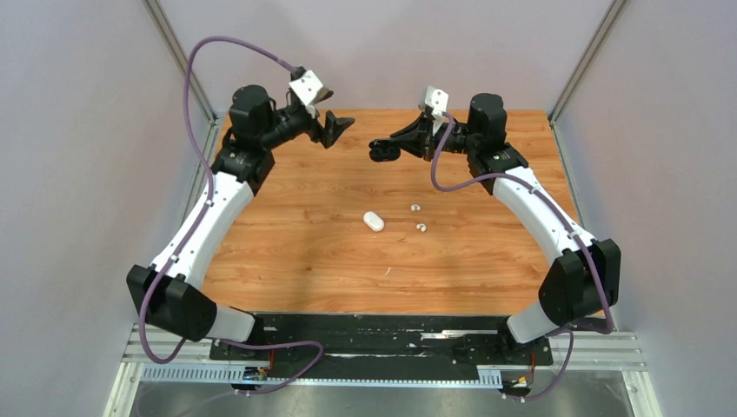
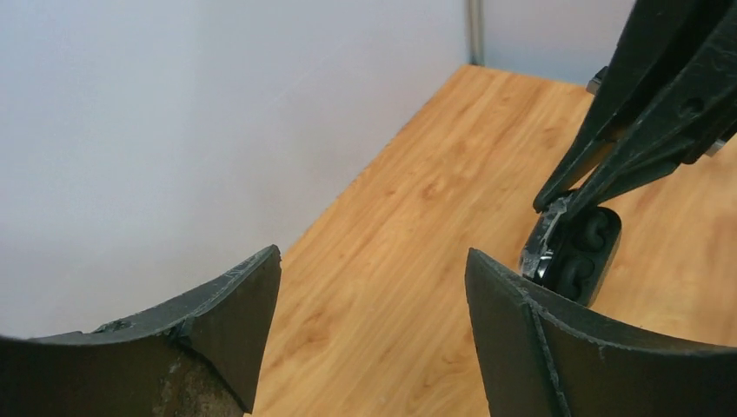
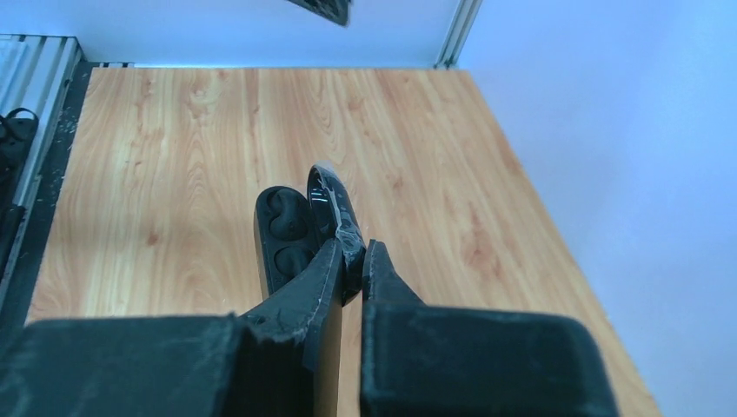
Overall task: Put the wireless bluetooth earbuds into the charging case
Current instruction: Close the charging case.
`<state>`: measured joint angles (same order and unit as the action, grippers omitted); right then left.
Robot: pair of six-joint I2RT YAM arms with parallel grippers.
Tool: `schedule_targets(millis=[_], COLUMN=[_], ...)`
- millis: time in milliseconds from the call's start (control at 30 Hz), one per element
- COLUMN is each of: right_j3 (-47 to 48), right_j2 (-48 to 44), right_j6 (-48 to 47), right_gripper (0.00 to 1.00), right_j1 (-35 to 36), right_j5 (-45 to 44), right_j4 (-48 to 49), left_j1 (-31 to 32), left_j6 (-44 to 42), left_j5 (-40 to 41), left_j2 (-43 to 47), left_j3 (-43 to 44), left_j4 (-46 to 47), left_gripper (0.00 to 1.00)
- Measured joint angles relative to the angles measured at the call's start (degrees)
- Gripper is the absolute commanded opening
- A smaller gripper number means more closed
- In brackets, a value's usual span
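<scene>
At upper left the left gripper [image 1: 341,128] holds its fingers wide and empty, clear of the work; at centre the white case [image 1: 373,221] lies on the table [image 1: 287,252]; at upper centre the right gripper [image 3: 352,252] pinches the lid of the open black case [image 3: 280,234], apparently presenting its sockets for loading; two white earbuds [image 1: 415,208] lie just right of the white case.

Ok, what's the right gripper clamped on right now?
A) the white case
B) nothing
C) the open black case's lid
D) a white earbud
C: the right wrist view shows the right gripper pinching the raised lid of the open black case.
</scene>
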<state>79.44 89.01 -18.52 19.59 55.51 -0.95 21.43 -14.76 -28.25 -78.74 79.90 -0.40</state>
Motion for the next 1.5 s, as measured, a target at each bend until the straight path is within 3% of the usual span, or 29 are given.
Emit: schedule_targets(millis=[167,300,567,1067,1167,1267,1367,1500], right_j3=[-1.79,-1.77,-1.75,-0.94,-0.94,-0.94,-0.94,-0.7], right_j2=[-3.98,-5.11,-5.11,-2.99,-2.69,-2.6,-2.51,-2.43], right_j6=[-0.42,-0.22,-0.52,0.7,1.14,1.49,1.64,2.14], right_gripper=[0.0,0.0,0.0,0.0,0.0,0.0,0.12,0.18], right_j1=[2.14,3.34,4.85,6.6,6.67,6.78,6.82,6.88], right_j5=[-3.08,-5.68,-9.57,-13.75,-14.12,-14.58,-14.71,-15.56], right_j4=[7.3,12.22,14.38,15.47,15.52,15.87,16.17,16.15], left_j1=[-6.47,-6.97,-6.49,-4.61,-4.66,-4.72,-4.74,-4.74], left_j6=[9.14,15.52,21.92,30.56,32.11,33.16,33.66,33.86], left_j5=[-16.52,-25.99,-36.72,-39.39,-39.36,-39.6,-39.58,-39.21], left_j2=[-5.05,-7.58,-8.04,-11.98,-12.63,-12.87,-12.9,-12.9], left_j3=[4.59,2.29,-0.46,-0.7,-0.7,-0.7,-0.7,-0.7], left_j4=[-4.46,-2.36,5.2,18.8,19.93,20.98,21.59,22.08], left_gripper=[0.85,0.85,0.81,0.43,0.27,0.18,0.03,0.0])
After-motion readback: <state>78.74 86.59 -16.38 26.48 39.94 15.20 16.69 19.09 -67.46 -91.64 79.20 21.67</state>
